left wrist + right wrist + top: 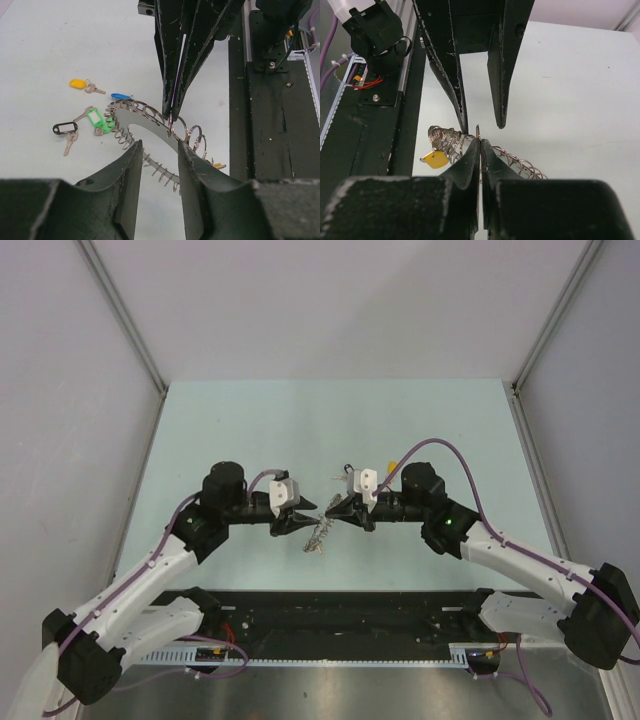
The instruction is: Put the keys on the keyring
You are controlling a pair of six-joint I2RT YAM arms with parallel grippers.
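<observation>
Right pincer (pixel 479 143) clamped on keyring (pixel 131 106), left pincer (pixel 159 146) apart astride it, I see several keys (pixel 65 129) unthreaded mid-left.

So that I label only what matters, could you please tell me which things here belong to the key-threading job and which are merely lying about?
Job: keyring, held by the shut right pincer; left pincer, open around it; yellow key, blue key, green key, black key, orange key.
Lying about: purple cable, black rail.
</observation>
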